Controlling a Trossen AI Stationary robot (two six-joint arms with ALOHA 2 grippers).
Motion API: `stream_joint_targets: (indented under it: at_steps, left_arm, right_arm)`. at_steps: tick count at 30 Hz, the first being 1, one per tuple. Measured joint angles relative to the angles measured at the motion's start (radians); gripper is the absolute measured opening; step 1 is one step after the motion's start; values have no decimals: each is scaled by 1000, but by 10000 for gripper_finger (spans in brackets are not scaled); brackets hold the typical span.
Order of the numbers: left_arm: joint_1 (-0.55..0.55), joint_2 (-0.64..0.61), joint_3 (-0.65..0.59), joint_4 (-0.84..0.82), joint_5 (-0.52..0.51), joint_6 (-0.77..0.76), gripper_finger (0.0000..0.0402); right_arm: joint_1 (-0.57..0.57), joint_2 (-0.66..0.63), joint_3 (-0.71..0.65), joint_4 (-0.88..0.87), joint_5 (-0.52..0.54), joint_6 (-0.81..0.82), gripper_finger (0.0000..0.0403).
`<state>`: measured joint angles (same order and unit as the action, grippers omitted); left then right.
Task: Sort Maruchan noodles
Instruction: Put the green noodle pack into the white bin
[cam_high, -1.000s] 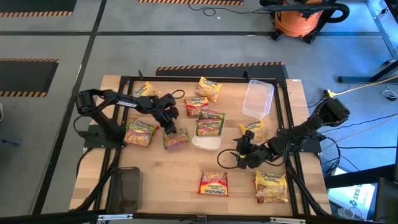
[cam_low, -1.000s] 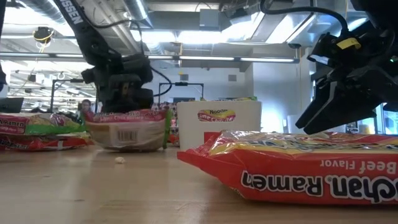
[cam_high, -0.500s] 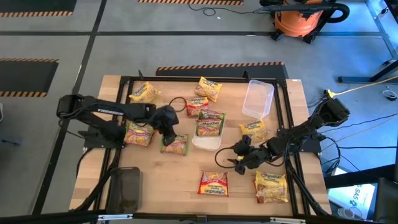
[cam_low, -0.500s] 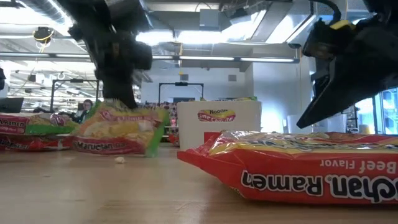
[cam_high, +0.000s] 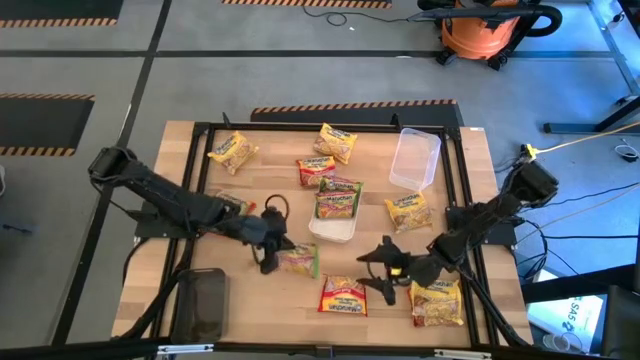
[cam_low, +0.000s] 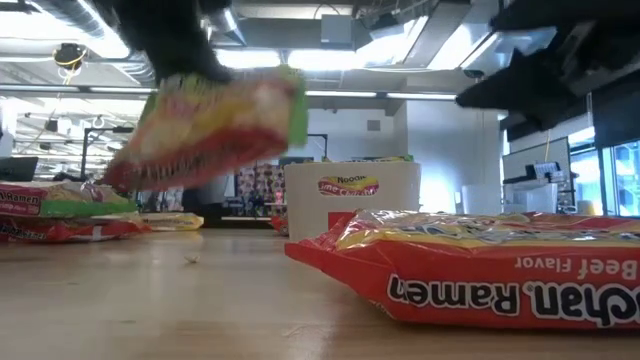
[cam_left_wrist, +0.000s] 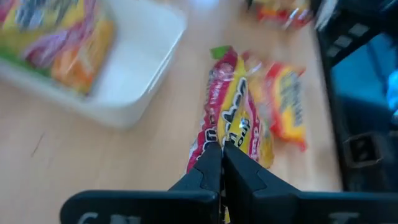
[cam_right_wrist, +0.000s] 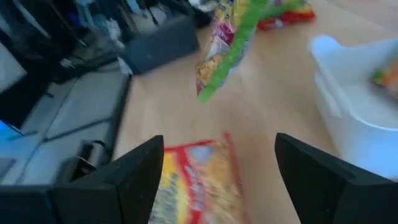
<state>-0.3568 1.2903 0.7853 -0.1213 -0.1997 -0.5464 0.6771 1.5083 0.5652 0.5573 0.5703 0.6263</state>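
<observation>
**Two arms close together over the near half of the table**

High view: the left end effector (cam_high: 268, 245) is clamped shut on the edge of a green-edged packet (cam_high: 298, 261), carried near the table's middle toward six o'clock. The right end effector (cam_high: 385, 270) hangs with fingers spread wide, holding nothing, just at three o'clock of the red packet (cam_high: 343, 295). The two arms are near each other here, so the main risk is a clash if both press toward the same spot. Other packets lie toward twelve o'clock, two in the white tray (cam_high: 333, 226); a yellow packet (cam_high: 436, 299) sits near the table's (cam_high: 250, 320) five o'clock corner, close to the edge, where a sweep of the right arm could push it off. The dark tray (cam_high: 205, 305) at seven o'clock has bare wood around it, the best open room.

Low view: the carried packet (cam_low: 210, 125) hangs tilted, clear of the wood (pinched by one edge only, so a quick swing might shake it loose). The red packet (cam_low: 480, 265) lies flat in front.

Left wrist view: the shut fingers (cam_left_wrist: 208, 168) bite the packet's (cam_left_wrist: 239, 127) seam; the white tray (cam_left_wrist: 134, 74) is just beside it, and its wall could catch the dangling end.

Right wrist view: the wide fingers (cam_right_wrist: 140, 171) straddle the red packet (cam_right_wrist: 196, 186) from above, not touching it; the hanging packet (cam_right_wrist: 230, 43) is in the path ahead
</observation>
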Motion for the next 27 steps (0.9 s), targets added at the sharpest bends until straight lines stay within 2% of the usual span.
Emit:
stream_joint_targets:
  at_steps: [6, 11, 14, 18, 27]
  left_arm:
    - [-85, 17, 0, 181, -162, 37, 0]
    - [-91, 78, 2, 359, -202, 99, 0]
    - [-87, 134, 1, 435, -242, 108, 0]
    - [-90, 183, 1, 525, -253, 131, 0]
    - [-90, 212, 0, 564, -247, 150, 0]
  right_arm:
    - [16, 112, 0, 203, 73, -27, 284]
    - [8, 189, 29, 313, 110, -109, 284]
    - [-4, 221, 62, 314, 144, -129, 284]
    - [-12, 250, 101, 314, 171, -134, 284]
    - [-24, 262, 132, 312, 161, -103, 284]
